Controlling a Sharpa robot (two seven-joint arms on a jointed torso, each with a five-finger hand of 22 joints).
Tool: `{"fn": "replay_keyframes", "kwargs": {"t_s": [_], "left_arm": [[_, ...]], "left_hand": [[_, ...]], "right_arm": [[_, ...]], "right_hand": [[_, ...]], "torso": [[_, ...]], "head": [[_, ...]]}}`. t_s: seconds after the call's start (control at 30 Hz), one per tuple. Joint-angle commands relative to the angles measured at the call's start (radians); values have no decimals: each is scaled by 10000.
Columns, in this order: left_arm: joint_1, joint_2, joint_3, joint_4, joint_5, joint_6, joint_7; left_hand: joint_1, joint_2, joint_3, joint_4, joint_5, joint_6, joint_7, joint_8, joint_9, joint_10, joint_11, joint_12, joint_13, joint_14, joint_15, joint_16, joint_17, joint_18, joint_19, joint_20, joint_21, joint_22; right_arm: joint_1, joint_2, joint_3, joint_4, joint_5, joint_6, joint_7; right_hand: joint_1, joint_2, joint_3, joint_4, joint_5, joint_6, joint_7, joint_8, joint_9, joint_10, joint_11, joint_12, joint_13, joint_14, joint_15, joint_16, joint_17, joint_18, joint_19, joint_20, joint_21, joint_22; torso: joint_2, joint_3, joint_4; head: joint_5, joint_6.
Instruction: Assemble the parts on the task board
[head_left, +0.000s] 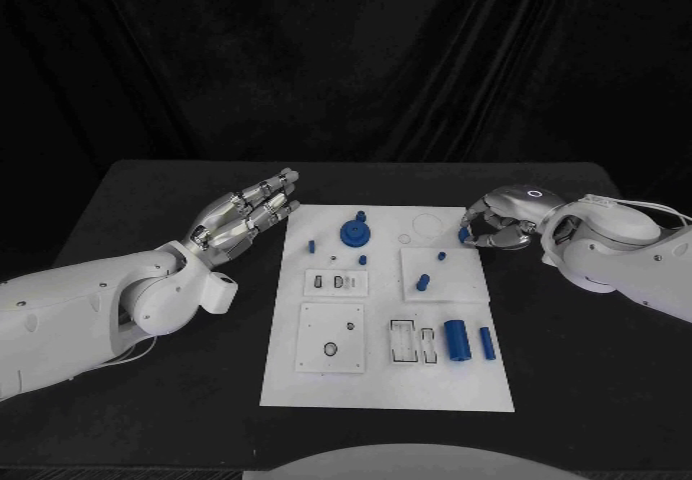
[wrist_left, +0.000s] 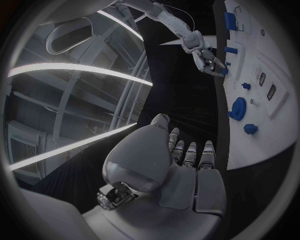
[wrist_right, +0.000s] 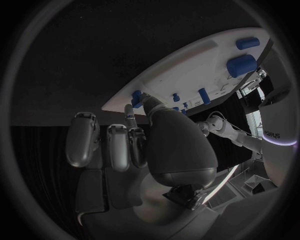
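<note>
Two hands we see: left hand released, fingers spread beside task board; right hand pinching small blue part at board's edge.

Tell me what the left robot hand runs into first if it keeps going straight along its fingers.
Probably nothing on the board: the left robot hand points right and away past the task board's back edge, toward bare black table. It is raised above the table, but its exact height is unclear.
</note>
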Motion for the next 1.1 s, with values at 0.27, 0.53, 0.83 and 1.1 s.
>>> {"fn": "replay_keyframes", "kwargs": {"t_s": [0.27,0.53,0.83,1.1], "left_arm": [[-20,10,7,5,-33,177,86],[-23,2,7,-10,-33,167,56],[-25,3,7,-16,-33,171,37],[-27,6,7,-20,-33,178,23]], "left_hand": [[96,9,77,6,53,-47,22,28,0,16,61,-13,-8,25,76,-3,13,178,3,82,33,13],[96,9,77,6,53,-47,22,28,0,16,61,-13,-8,25,76,-3,13,178,3,82,33,13],[99,15,92,0,55,-64,26,25,-2,12,65,-14,-9,23,82,-5,12,177,5,86,34,14],[103,25,112,-7,56,-70,32,23,-3,8,71,-16,-10,23,88,-5,12,177,5,92,34,14]], "right_arm": [[-69,92,5,-97,-63,-199,-8],[-79,124,5,-128,-63,-262,21],[-86,144,5,-141,-63,-201,-35],[-92,155,5,-131,-63,-311,31]], "right_hand": [[144,32,48,-27,186,198,7,239,152,1040,16,26,2633,858,-18,-44,1759,-108,-51,4,-75,1538],[166,11,31,-42,238,165,-19,298,214,1040,-1,26,2633,852,-28,-64,1734,-102,-60,-2,-110,1534],[232,120,64,-59,272,293,-156,533,391,1040,-99,26,2633,839,-94,-97,1695,-86,-83,-47,-186,1528],[381,249,73,-193,344,767,-338,1134,838,1040,-253,26,2633,843,-219,-87,1704,-91,-60,-167,-199,1565]], "torso": [[-7,0,-5],[-3,-3,-2],[-1,-4,-1],[-2,-4,-1]], "head": [[18,-26],[29,-28],[31,-29],[36,-49]]}}
